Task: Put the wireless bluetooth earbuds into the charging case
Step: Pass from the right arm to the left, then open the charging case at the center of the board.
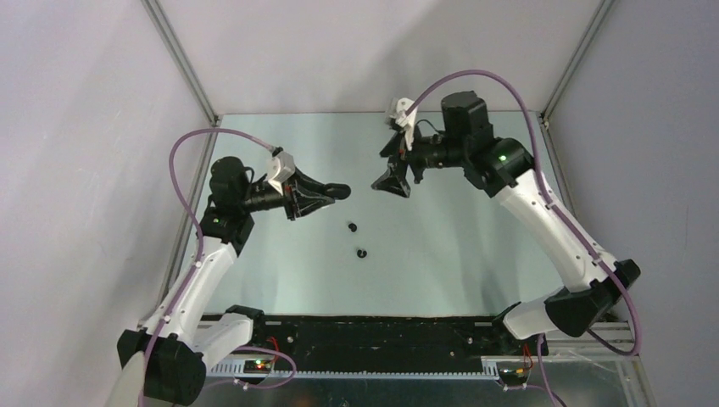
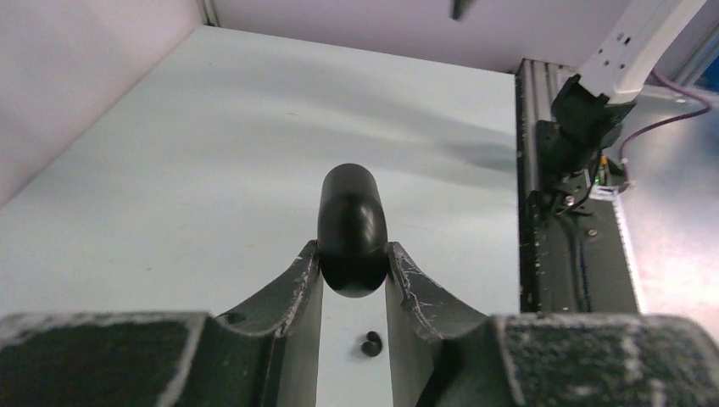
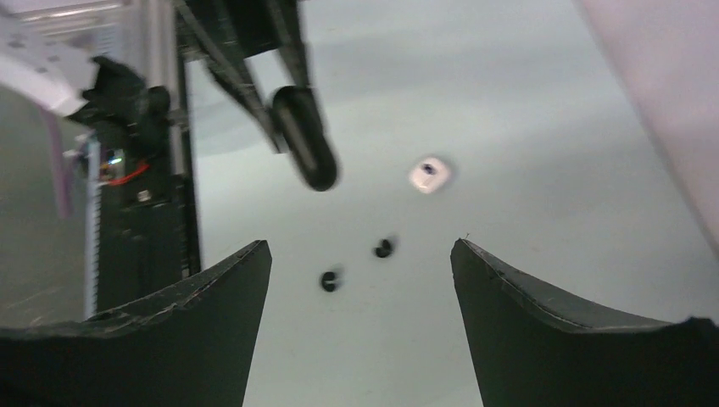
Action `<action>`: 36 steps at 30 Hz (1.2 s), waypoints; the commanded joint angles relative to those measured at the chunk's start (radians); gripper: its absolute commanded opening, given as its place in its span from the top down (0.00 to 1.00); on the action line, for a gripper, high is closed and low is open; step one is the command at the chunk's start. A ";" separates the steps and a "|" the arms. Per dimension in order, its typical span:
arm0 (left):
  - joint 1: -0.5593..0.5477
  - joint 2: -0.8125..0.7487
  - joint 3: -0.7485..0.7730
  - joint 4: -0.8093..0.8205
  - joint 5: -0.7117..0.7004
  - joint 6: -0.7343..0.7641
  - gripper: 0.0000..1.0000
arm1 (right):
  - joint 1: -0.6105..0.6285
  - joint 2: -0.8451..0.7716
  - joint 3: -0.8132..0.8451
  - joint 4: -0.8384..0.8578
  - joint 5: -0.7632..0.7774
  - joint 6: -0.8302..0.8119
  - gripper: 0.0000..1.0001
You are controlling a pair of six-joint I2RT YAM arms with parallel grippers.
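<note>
Two tiny black earbuds [image 1: 351, 226] lie loose on the pale grey-green table [image 1: 475, 254], near each other in the open stretch between the arms. Neither is in a case or in a grip.

The left gripper [image 2: 353, 254] is clamped on a glossy black pebble-shaped case [image 2: 352, 225], its fingers [image 2: 298, 284] pressing on both flanks. It holds the case edge-on above the table, more or less over the earbuds. No open lid and no earbud wells show in any view, so the case looks closed, though its far side is hidden.

The right gripper [image 3: 360, 246] hangs opposite it with its jaws spread wide and nothing between them, looking down on both earbuds.

A small white rounded piece [image 3: 429, 174] with a dark spot sits on the table beyond them. Whether it is a white earbud or something else is too blurred to tell.

By my judgement the task is at an early stage: the black case is secured, but no earbud has been lifted or seated. The lid probably has to be opened, then each earbud picked up by the free right gripper and dropped into its well. No white case appears in these views.
</note>
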 commanded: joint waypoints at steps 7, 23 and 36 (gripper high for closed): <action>-0.004 -0.001 -0.011 0.036 0.082 0.190 1.00 | 0.130 0.103 -0.004 0.055 -0.112 -0.036 0.22; -0.019 0.007 -0.013 0.036 0.109 0.195 1.00 | 0.149 0.204 0.020 0.137 0.030 -0.001 0.26; -0.023 0.032 -0.009 0.035 0.122 0.172 1.00 | 0.078 0.192 0.053 0.187 0.060 0.069 0.31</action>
